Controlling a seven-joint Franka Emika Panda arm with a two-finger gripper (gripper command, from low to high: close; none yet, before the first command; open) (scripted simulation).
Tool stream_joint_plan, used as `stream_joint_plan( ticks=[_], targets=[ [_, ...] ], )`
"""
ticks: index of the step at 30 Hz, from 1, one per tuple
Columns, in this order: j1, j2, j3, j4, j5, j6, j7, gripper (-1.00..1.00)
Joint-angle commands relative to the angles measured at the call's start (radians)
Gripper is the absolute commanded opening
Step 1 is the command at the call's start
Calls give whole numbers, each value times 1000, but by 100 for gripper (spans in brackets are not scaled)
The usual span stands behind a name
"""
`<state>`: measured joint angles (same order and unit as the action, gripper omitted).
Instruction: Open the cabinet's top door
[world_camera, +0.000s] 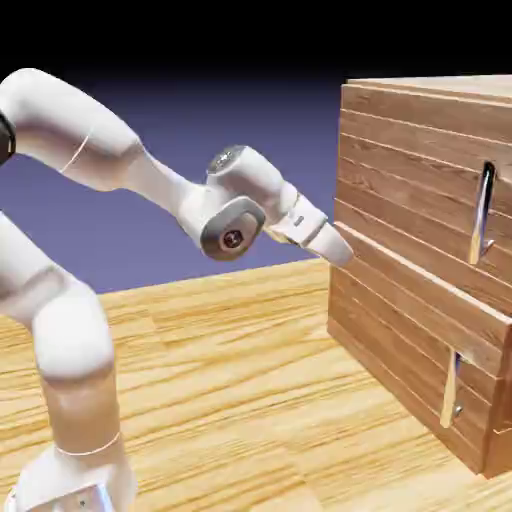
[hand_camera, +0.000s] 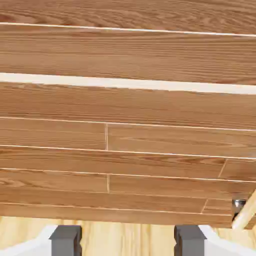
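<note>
The tool (hand_camera: 128, 239), at the end of the white arm (world_camera: 150, 180), stood with its 2 grey fingertips (hand_camera: 65, 239) spread apart and nothing between them. It pointed down and to the right at the cabinet (world_camera: 420, 130), its tip close to the far, left edge of the front face, at the seam where the 2 doors met; contact could not be judged. The top door (world_camera: 400, 190) lay just above and right of the tool, and its silver handle (world_camera: 484, 212) stood well apart, further right. The lower door (world_camera: 400, 340) with its own handle (world_camera: 451, 388) sat below. In the hand view wood planks filled the frame, with a handle end (hand_camera: 240, 207) at lower right. The worktop (world_camera: 240, 380) lay bare beneath the arm.
</note>
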<state>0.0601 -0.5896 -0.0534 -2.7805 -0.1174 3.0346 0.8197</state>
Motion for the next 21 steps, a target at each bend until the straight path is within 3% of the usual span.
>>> stream_joint_plan(
  ticks=[1,21],
  targets=[
    [18,-7,-20,11,-44,-1,29,0],
    [374,-152,-416,230,-914,-19,613,0]
  ],
)
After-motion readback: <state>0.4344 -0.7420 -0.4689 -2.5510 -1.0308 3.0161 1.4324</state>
